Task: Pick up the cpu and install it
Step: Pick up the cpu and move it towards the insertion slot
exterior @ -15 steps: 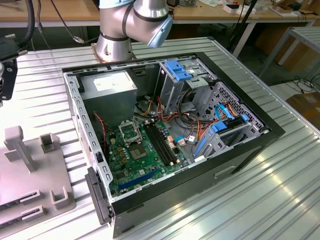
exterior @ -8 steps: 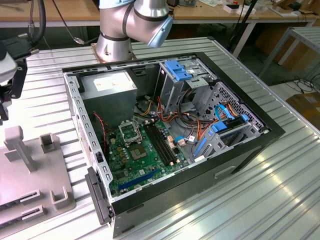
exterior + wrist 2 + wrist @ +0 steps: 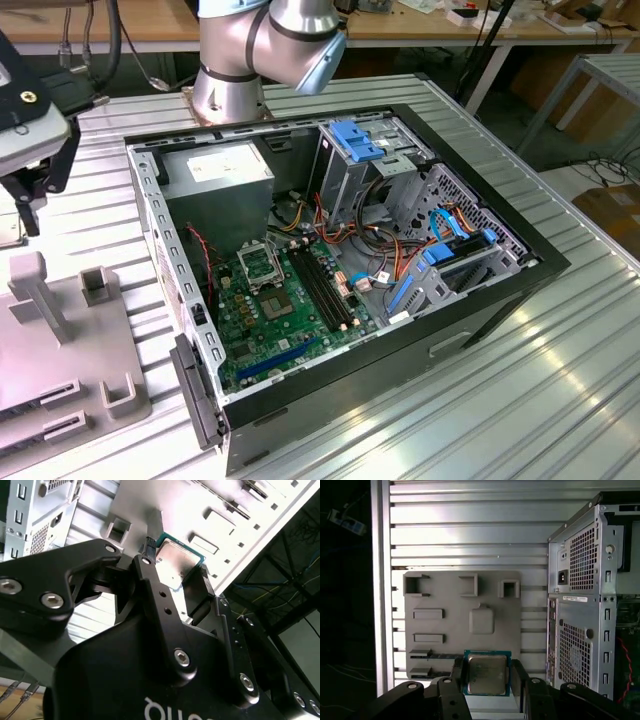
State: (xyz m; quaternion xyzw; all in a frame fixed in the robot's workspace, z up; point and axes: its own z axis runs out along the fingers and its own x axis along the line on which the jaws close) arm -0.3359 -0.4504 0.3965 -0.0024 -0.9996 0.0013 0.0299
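Cpu edges pinched in tool, over grey fixture.

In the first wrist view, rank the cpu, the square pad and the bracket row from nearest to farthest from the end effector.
1. cpu, gripped in the end effector.
2. square pad, in the middle of the grey tray.
3. bracket row, along the tray edge farthest from it.
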